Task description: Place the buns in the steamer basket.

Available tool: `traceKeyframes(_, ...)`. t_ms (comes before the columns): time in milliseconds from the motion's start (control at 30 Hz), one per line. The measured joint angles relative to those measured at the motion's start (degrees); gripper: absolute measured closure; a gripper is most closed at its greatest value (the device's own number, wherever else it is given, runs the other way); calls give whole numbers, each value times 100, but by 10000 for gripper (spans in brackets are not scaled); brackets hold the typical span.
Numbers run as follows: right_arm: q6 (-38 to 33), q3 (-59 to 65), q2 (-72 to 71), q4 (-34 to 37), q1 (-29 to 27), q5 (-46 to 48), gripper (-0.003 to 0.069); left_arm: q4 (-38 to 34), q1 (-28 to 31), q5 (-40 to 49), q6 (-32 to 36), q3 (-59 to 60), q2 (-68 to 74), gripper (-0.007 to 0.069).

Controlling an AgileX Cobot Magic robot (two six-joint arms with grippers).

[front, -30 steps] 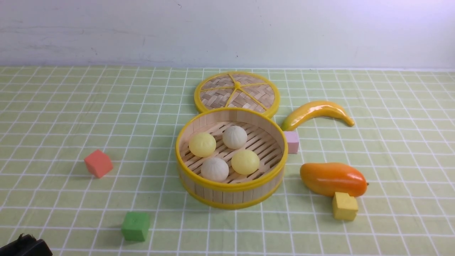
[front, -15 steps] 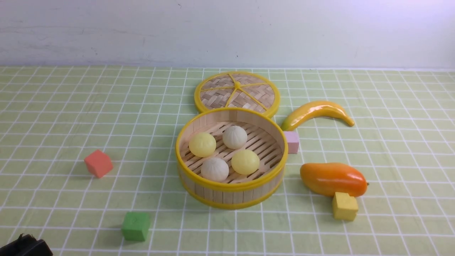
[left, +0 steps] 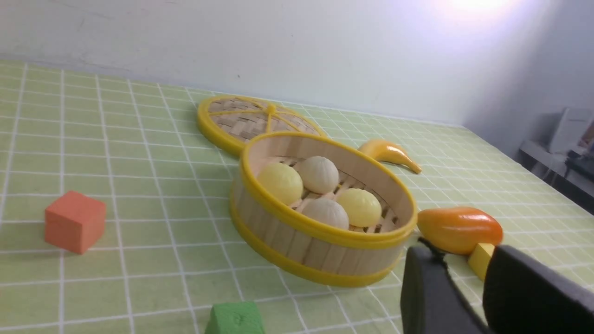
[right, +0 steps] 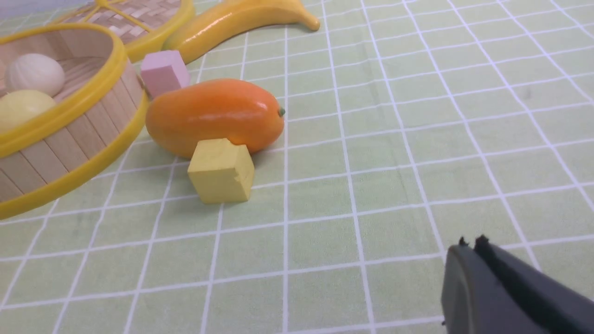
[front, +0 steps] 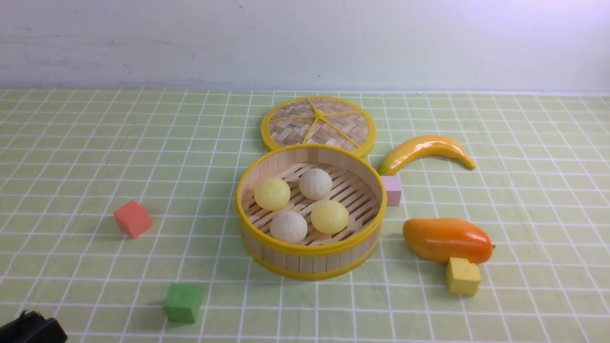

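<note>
The steamer basket (front: 310, 250) stands mid-table, and inside it lie two pale yellow buns (front: 271, 193) (front: 329, 216) and two off-white buns (front: 315, 184) (front: 288, 226). My left gripper (front: 28, 329) shows only as a black tip in the near left corner, well away from the basket. In the left wrist view the left gripper (left: 461, 253) is open with nothing between its fingers, and the basket (left: 297, 241) with the buns lies ahead of it. My right gripper (right: 471, 242) is shut and empty, low over the cloth to the right of the basket (right: 69, 139).
A woven lid (front: 318, 125) lies flat behind the basket. On the right are a banana (front: 424, 148), a pink cube (front: 391, 190) against the basket, a mango (front: 446, 240) and a yellow cube (front: 462, 276). On the left are a red cube (front: 133, 218) and a green cube (front: 182, 302).
The left gripper's tip has shifted a little in the front view's near left corner. The buns, the basket and everything else stay put.
</note>
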Motion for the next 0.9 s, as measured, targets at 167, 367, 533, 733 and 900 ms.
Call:
traceKeyframes(167, 0, 0, 0, 0, 0, 0, 659, 0, 992, -168, -290, 41, -148, 460)
traceKeyframes(367, 0, 0, 0, 0, 0, 0, 658, 111, 1893, -375, -499, 702, -325, 612)
traceKeyframes(533, 0, 0, 0, 0, 0, 0, 656, 285, 2005, 405, -553, 1123, -325, 638)
traceKeyframes(733, 0, 0, 0, 0, 0, -5, 650, 454, 2007, 868, -492, 1151, -325, 638)
traceKeyframes(900, 0, 0, 0, 0, 0, -5, 642, 454, 2007, 863, -575, 1151, -325, 638)
